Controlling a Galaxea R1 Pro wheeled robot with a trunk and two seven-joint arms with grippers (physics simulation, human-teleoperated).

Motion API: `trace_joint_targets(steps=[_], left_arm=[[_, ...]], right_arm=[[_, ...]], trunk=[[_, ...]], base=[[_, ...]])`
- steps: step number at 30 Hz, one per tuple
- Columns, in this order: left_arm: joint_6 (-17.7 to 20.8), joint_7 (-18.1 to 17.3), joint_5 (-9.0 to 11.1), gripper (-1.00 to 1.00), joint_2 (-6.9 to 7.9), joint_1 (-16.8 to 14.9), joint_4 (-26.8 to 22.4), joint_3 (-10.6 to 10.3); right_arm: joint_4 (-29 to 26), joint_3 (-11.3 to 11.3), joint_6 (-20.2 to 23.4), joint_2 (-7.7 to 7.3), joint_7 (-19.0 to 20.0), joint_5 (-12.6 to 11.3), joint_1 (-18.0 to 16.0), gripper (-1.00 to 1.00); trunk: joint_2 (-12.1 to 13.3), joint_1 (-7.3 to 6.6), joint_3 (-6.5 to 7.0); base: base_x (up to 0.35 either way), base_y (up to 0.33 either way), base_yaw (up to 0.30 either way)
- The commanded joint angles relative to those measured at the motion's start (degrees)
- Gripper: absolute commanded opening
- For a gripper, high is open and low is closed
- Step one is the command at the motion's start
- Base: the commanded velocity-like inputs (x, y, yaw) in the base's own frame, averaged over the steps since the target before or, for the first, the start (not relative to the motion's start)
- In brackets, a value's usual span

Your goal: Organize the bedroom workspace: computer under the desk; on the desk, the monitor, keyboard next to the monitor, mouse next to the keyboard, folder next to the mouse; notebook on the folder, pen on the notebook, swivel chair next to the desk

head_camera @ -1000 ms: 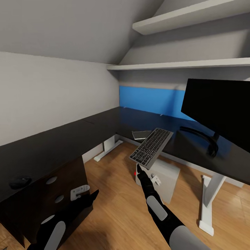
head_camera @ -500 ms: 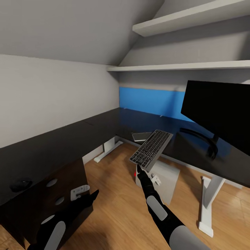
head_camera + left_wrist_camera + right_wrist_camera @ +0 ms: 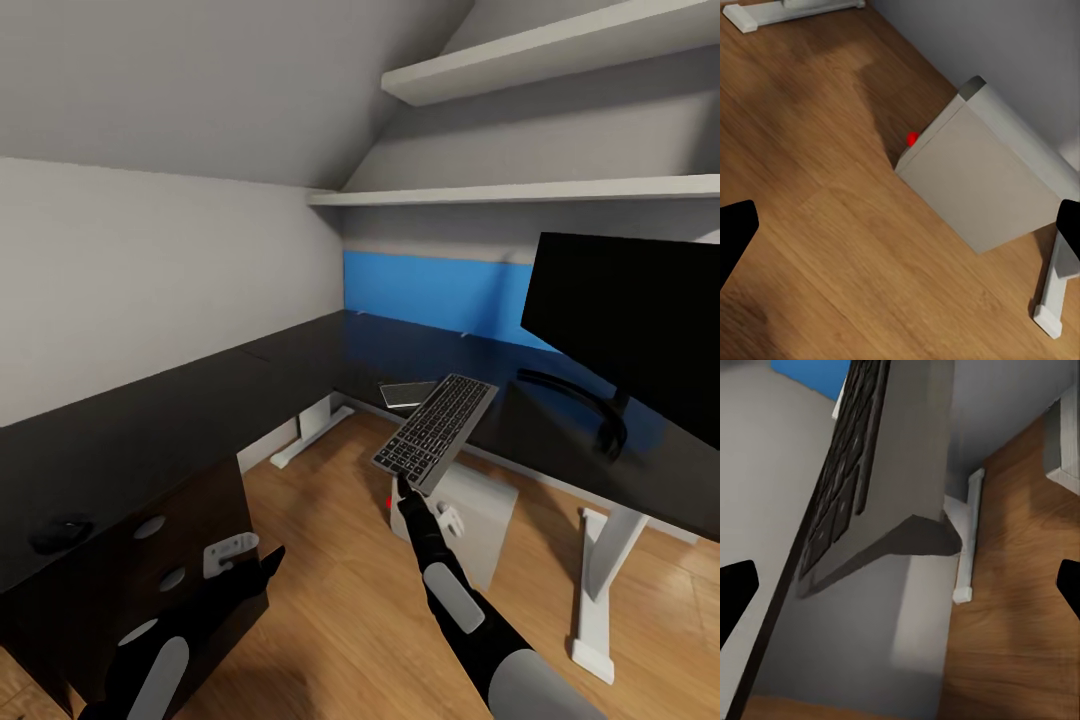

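Right gripper (image 3: pixel 401 484) was open near the keyboard (image 3: pixel 437 426), which lay jutting out past the front edge of the desk (image 3: pixel 420 350) beside the monitor (image 3: pixel 630 320); I saw my left gripper's (image 3: pixel 900 229) fingers spread wide.

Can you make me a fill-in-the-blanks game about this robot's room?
1. The right gripper is open near the ____.
2. The monitor stands on the black ____.
3. The white computer sits on the wooden ____.
4. The mouse on the desk's left part is colored ____.

Missing words: keyboard; desk; floor; black
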Motion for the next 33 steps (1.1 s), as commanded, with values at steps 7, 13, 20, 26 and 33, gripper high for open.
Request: trace_joint_targets(steps=[7,13,20,26,33], left_arm=[[0.2,0.4,0.5,1.00,0.04,0.0,-0.1,-0.1],[0.2,0.4,0.5,1.00,0.04,0.0,-0.1,-0.1],[0.2,0.4,0.5,1.00,0.04,0.0,-0.1,0.0],[0.2,0.4,0.5,1.00,0.04,0.0,-0.1,-0.1],[0.2,0.4,0.5,1.00,0.04,0.4,-0.1,0.0]], right_arm=[[0.1,0.2,-0.4,-0.04,0.3,-2.9,0.0,1.00],[0.1,0.2,-0.4,-0.04,0.3,-3.2,-0.1,1.00],[0.1,0.2,-0.4,-0.04,0.3,-3.2,-0.1,1.00],[0.1,0.2,-0.4,-0.04,0.4,-3.2,0.0,1.00],[0.1,0.2,-0.5,-0.04,0.3,-3.2,-0.1,1.00]], trunk=[[0.0,-0.01,-0.06],[0.0,-0.01,-0.06],[0.0,-0.01,-0.06],[0.0,-0.01,-0.06],[0.0,-0.01,-0.06]], base=[[0.000,0.000,0.000],[0.056,0.030,0.000],[0.042,0.022,0.000],[0.017,0.001,0.000],[0.067,0.003,0.000]])
